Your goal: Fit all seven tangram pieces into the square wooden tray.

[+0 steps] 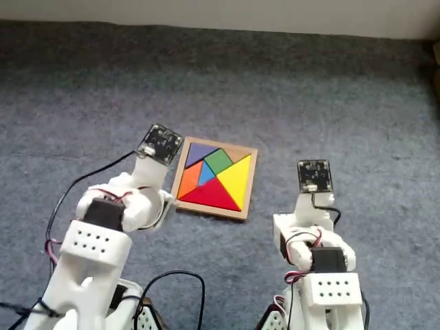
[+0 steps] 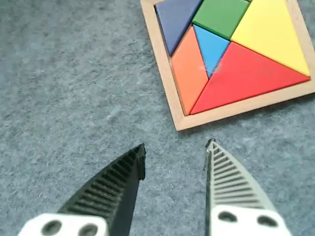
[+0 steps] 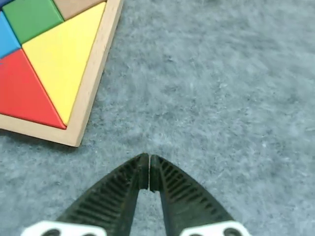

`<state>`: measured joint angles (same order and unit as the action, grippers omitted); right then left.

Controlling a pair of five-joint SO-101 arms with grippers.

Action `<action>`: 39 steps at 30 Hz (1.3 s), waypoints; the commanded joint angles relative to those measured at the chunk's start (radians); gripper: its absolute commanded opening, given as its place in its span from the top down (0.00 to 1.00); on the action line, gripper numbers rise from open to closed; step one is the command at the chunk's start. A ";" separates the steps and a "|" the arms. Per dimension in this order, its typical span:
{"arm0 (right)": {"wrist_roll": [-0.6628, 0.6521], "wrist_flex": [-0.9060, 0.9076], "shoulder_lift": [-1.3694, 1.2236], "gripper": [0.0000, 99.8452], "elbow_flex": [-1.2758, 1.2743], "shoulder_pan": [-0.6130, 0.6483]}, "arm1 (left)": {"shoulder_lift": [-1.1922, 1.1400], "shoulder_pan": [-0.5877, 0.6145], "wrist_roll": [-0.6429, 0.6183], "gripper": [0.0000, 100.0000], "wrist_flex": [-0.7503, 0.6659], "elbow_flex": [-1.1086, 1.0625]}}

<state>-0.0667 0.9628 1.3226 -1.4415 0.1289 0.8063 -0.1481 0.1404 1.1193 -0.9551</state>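
Observation:
The square wooden tray (image 1: 213,210) lies on the carpet between the two arms. It holds purple (image 1: 201,150), green (image 1: 218,161), blue (image 1: 205,173), orange (image 1: 190,180), red (image 1: 212,194) and yellow (image 1: 236,180) pieces lying flat. Its far right corner is a tan triangle (image 1: 240,155); I cannot tell whether that is a piece or bare floor. My left gripper (image 2: 176,146) is open and empty, just off the tray's near left corner (image 2: 179,125). My right gripper (image 3: 149,158) is shut on nothing, over carpet to the right of the tray rim (image 3: 90,73).
Grey carpet (image 1: 330,103) covers the whole surface, with open room beyond and to the right of the tray. A pale wall strip (image 1: 275,14) runs along the far edge. Cables (image 1: 172,278) trail near the arm bases.

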 commanded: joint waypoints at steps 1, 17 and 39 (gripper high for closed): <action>-0.009 -0.024 0.140 0.98 -0.068 -0.013 | -0.194 -0.042 0.006 0.79 -0.021 0.142; -0.012 -0.019 0.493 0.97 -0.328 -0.122 | -0.690 -0.137 0.003 0.79 -0.020 0.510; -0.012 0.045 0.493 0.97 -0.328 -0.120 | -1.047 -0.137 0.002 0.95 -0.014 0.768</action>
<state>-0.0698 1.0042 1.8136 -1.6763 0.0199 -0.2570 -0.2739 0.1389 1.1101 -0.2248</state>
